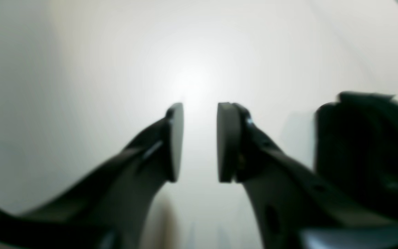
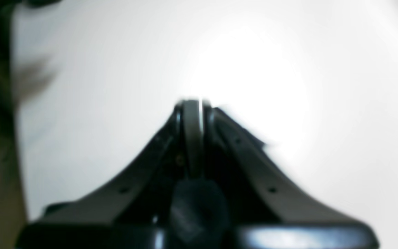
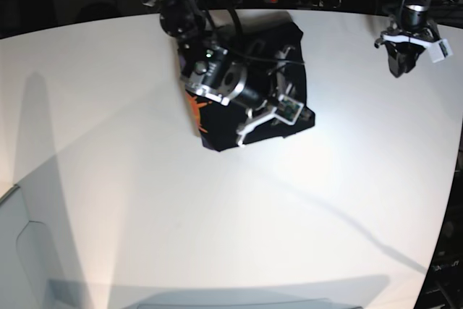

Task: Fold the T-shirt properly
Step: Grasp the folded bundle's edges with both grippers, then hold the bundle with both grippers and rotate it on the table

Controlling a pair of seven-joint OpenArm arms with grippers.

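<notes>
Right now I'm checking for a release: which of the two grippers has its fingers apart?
The left gripper: a clear gap shows between its fingers, nothing held. The right gripper has its fingers pressed together.

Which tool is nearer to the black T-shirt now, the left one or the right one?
The right tool is nearer: it hangs directly over the T-shirt. The left tool is far off to the side, above bare table.

Both wrist views blurred; T-shirt (image 3: 293, 41) largely hidden beneath the right arm (image 3: 217, 77).
</notes>
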